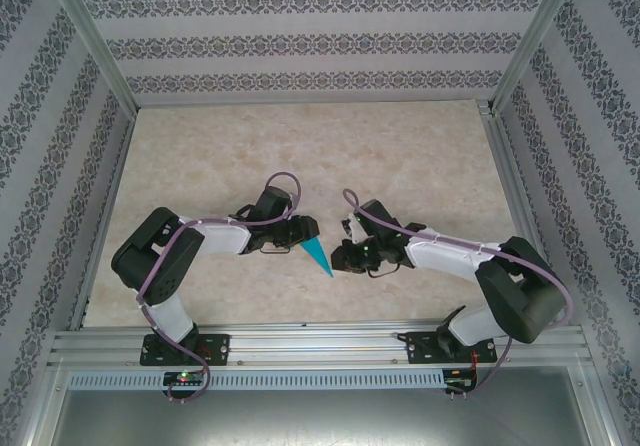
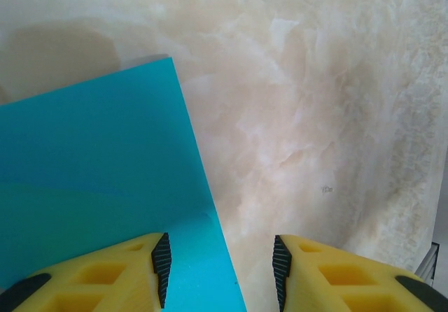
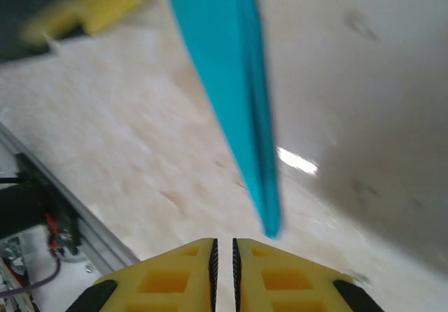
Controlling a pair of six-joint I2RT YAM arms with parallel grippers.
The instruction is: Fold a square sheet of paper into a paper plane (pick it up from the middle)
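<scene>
A beige, marble-patterned table (image 1: 300, 156) sits inside an aluminium frame, with grey patterned wallpaper on three sides.

From above, both arms reach in toward the middle of the table. The plane (image 1: 318, 254) lies between them as a slim turquoise wedge. Its wide end is at the left gripper (image 1: 298, 234) and its sharp tip points at the near edge, just beside the right gripper (image 1: 343, 257).

In the left wrist view, the left gripper (image 2: 220, 259) has its jaws well apart. Its yellow fingers (image 2: 126, 270) have ribbed black pads. The plane (image 2: 91, 158) is matte and flat with a straight, crisp edge, and a darker band marks an overlapped layer. It runs under the left-hand finger and partly into the gap, but nothing is pinched across the gap. I cannot tell whether that finger presses on it.

In the right wrist view, the right gripper (image 3: 223, 252) is all but closed, with only a thin slit between the pads and nothing in it. The plane (image 3: 231, 81) tapers toward the camera, and its stacked layers show along one edge. A blurred yellow finger (image 3: 98, 8) sits by its far end.

The folding looks nearly done, since the dart shape is already there. The next move probably needs the right jaws to widen and line up on the thin tip or centre crease. The light paper needs a steady hold so it does not slide or spring open.
</scene>
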